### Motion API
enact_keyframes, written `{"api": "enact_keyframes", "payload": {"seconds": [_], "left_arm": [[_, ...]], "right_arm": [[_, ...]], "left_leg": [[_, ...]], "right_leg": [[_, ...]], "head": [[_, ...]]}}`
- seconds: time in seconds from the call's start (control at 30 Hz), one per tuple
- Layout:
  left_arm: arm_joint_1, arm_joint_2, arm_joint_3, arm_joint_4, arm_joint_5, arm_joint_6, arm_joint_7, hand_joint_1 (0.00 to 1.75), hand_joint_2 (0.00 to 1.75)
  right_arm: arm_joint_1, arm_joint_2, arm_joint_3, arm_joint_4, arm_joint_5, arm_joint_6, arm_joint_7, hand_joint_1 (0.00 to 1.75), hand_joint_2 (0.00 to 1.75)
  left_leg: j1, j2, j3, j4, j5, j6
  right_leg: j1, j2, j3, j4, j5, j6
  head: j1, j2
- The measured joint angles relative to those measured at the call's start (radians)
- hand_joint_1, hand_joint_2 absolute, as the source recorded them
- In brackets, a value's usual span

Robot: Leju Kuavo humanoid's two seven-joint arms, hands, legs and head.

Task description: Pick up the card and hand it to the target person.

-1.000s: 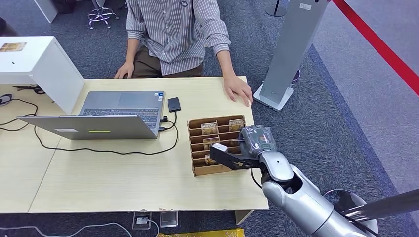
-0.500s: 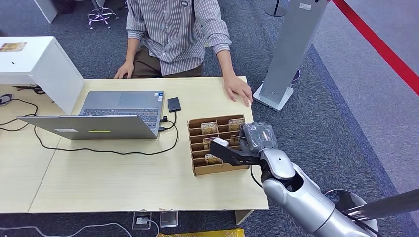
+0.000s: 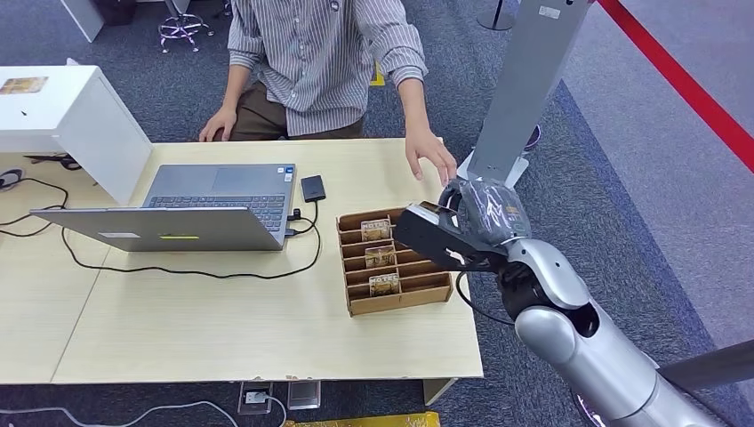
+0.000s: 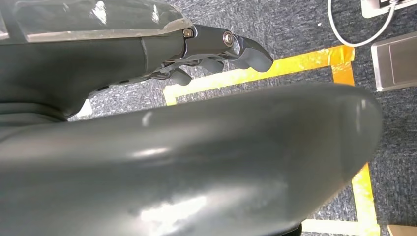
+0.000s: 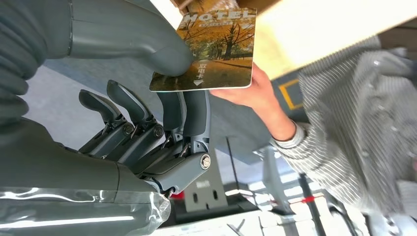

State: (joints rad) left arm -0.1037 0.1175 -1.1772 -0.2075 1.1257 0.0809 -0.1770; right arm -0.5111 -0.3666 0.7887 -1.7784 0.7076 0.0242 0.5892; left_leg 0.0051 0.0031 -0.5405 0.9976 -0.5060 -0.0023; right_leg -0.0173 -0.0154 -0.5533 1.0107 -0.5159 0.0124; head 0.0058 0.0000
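On the left of the desk (image 3: pixel 178 329) an open laptop (image 3: pixel 191 209) sits cabled up, out of the way of the handover. At the right end of the desk stands the cardboard card holder (image 3: pixel 391 262), its slots keeping hotel cards upright so that fingers can pluck one out. Over its far right corner hangs the robot's right hand (image 3: pixel 462 231): thumb and fingers pinch a hotel key card (image 5: pixel 209 51) by one edge, leaving most of the card free for someone to take. The person's hand (image 3: pixel 429 153) reaches just beyond it, close behind the card in the wrist view. A second ago the right hand was low among the slots and the person's palm lay flat on the desk; both have since lifted. The left hand (image 4: pixel 216 49) hangs over the carpet, fingers loosely curled, holding nothing.
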Motion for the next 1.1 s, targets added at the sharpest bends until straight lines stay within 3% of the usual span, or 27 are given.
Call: {"api": "enact_keyframes", "payload": {"seconds": [0.4,0.57,0.93,1.03,1.07,1.1], "left_arm": [[-0.002,-0.002,0.000,0.000,-0.019,-0.007,-0.007,0.00,0.00],[-0.002,-0.003,0.000,0.000,-0.021,-0.007,-0.012,0.00,0.00],[-0.002,-0.004,0.000,0.000,-0.020,-0.013,-0.012,0.00,0.00],[-0.002,-0.004,0.000,0.000,-0.020,-0.019,-0.012,0.00,1.31],[-0.002,-0.004,0.000,0.000,-0.020,-0.020,-0.012,0.00,1.31],[-0.002,-0.004,0.000,0.000,-0.020,-0.021,-0.012,0.00,0.87]], "right_arm": [[0.011,0.017,-0.040,0.071,0.323,-0.315,-0.265,1.68,1.75],[0.017,0.033,-0.056,0.140,0.379,-0.370,-0.285,1.68,1.75],[0.022,0.055,-0.069,0.213,0.403,-0.378,-0.285,1.68,1.75],[0.022,0.060,-0.069,0.227,0.401,-0.377,-0.285,0.42,1.75],[0.022,0.062,-0.069,0.231,0.400,-0.377,-0.285,0.00,1.75],[0.023,0.064,-0.069,0.235,0.398,-0.377,-0.285,0.00,1.75]], "left_leg": [[0.000,0.000,0.000,0.000,0.000,0.000],[0.000,0.000,0.000,0.000,0.000,0.000],[0.000,0.000,-0.001,0.000,0.000,0.000],[0.000,0.000,-0.001,0.000,0.000,0.000],[0.000,0.000,-0.001,0.000,0.000,0.000],[0.000,0.000,-0.001,0.000,0.000,0.000]], "right_leg": [[0.000,0.000,0.000,0.000,0.000,0.000],[0.000,0.000,0.000,0.000,0.000,0.000],[0.000,0.000,0.000,0.000,0.000,0.000],[0.000,0.000,0.000,0.000,0.000,0.000],[0.000,0.000,0.000,0.000,0.000,0.000],[0.000,0.000,0.000,0.000,0.000,0.000]], "head": [[0.001,0.000],[0.000,0.000],[0.000,0.000],[0.001,0.000],[0.001,0.000],[0.001,0.000]]}}
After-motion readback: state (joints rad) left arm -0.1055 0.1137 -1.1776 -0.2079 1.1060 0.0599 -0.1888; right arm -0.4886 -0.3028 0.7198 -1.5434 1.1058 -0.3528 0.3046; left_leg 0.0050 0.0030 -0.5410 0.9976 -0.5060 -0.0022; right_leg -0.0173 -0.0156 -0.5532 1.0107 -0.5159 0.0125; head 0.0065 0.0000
